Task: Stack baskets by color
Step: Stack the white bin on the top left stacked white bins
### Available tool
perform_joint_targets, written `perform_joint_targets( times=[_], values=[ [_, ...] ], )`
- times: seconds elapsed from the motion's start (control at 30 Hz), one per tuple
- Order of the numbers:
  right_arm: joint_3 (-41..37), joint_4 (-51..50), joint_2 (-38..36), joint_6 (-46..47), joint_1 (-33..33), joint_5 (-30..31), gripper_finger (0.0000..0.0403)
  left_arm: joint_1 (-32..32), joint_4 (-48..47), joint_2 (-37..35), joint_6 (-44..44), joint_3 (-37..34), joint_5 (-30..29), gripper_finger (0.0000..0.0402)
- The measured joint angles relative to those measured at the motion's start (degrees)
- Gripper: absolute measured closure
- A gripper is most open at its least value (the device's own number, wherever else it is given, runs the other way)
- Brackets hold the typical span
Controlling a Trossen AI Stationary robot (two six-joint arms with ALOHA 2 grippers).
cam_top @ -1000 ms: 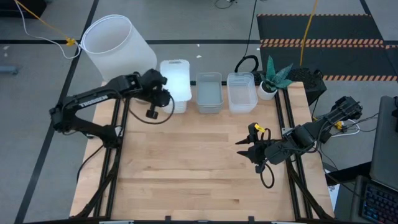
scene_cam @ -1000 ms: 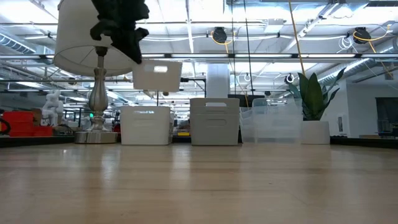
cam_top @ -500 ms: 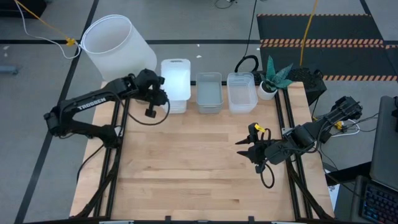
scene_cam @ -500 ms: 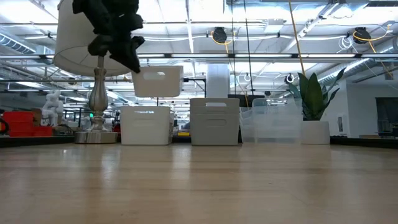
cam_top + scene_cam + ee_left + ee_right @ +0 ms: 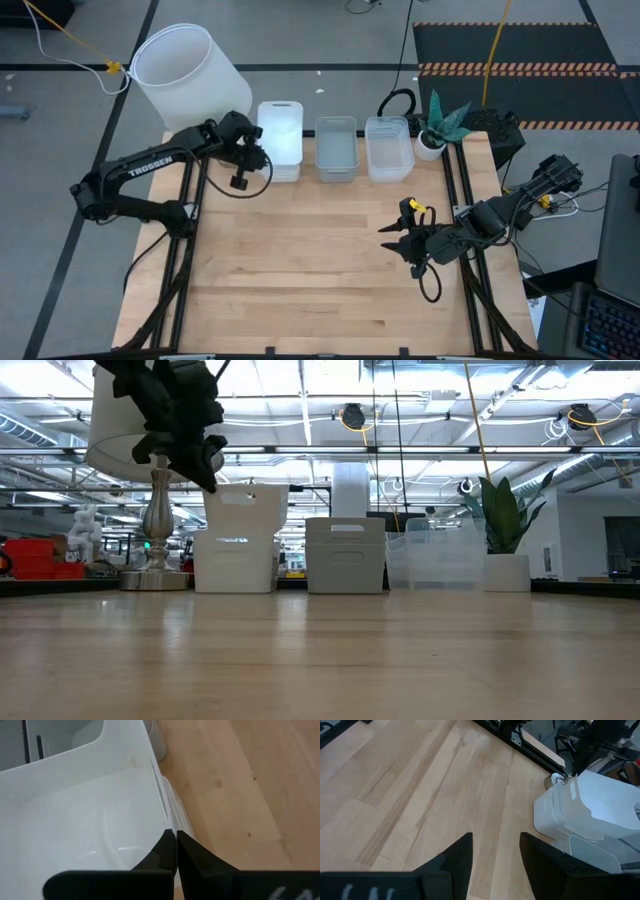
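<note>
A white basket (image 5: pixel 281 130) hangs in the upper middle of the high view, pinched by its rim in the left claw (image 5: pixel 174 851), whose fingers are closed tight on the thin wall. It sits directly over the white stack (image 5: pixel 235 560) at the far edge of the table (image 5: pixel 320 260), its long axis running up the frame in line with the stack below; in the low view its bottom appears just at the stack's top, so the drop left looks short and straight down, not sideways. The claw grips the rim on the basket's left side. To the right along the same edge stand the grey baskets (image 5: pixel 336 147) and then the clear baskets (image 5: pixel 388 146), each near its neighbour. The right claw (image 5: pixel 400 238) waits with fingers spread and nothing between them, at centre right, well apart from the row. The left arm is plainly the nearer one.
</note>
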Motion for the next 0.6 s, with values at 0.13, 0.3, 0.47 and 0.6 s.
perform_joint_targets(
  times=[0.13, 0.3, 0.47, 0.6],
  values=[
    [0.0, 0.0, 0.0, 0.0, 0.0, 0.0, 0.0247, 0.8, -0.2, 0.0, -0.1, -0.3, 0.0, 0.0399],
    [0.0, 0.0, 0.0, -0.2, 0.0, 0.0, 0.0247, 1.5, -0.2, 0.0, -0.1, -0.3, 1.3, 0.0399],
    [0.0, 0.0, 0.0, -0.1, 0.0, 0.0, 0.0247, 2.4, -0.2, 0.0, -0.3, -0.3, 3.7, 0.0399],
    [0.0, 0.0, 0.0, 0.0, 0.0, 0.0, 0.0247, 3.1, -0.3, 0.0, -1.0, -0.3, 4.7, 0.0399]
  ],
)
